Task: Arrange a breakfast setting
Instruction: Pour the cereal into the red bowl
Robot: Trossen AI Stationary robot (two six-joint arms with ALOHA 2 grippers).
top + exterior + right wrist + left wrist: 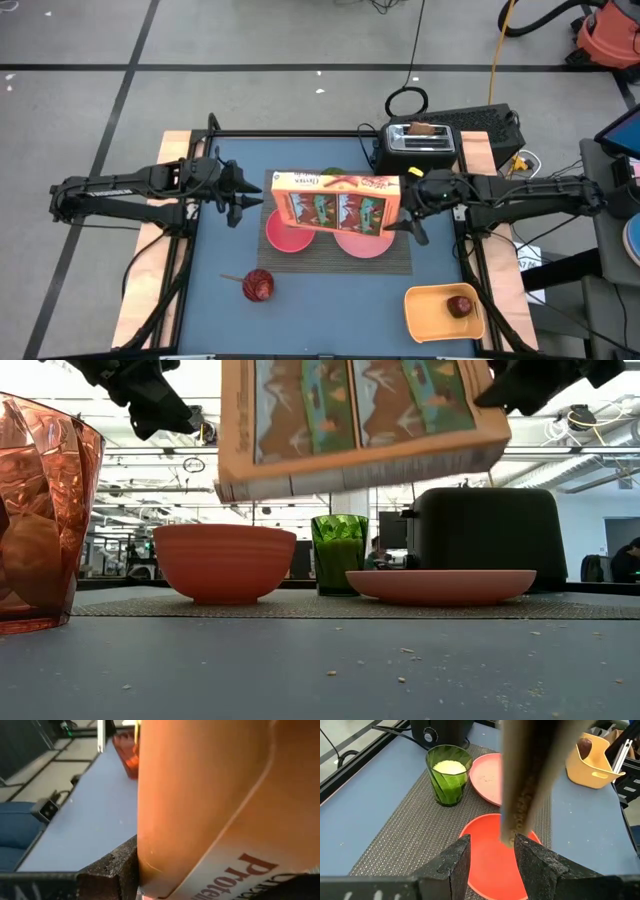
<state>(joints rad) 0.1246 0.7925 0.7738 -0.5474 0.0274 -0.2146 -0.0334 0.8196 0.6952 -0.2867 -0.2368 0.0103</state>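
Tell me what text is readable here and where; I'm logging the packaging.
"Prote", cut off by the frame edge: on the cereal box, right wrist view.
Smaller line beneath it: cut off, unreadable.
Title on the box's top panel, high view: too small to read.
Nothing else legible.

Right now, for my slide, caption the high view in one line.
Right claw holds the cereal box tipped above the red bowl and pink plate; left claw waits open beside it.

Overhead looks down, low looks level — both share the cereal box (336, 203).
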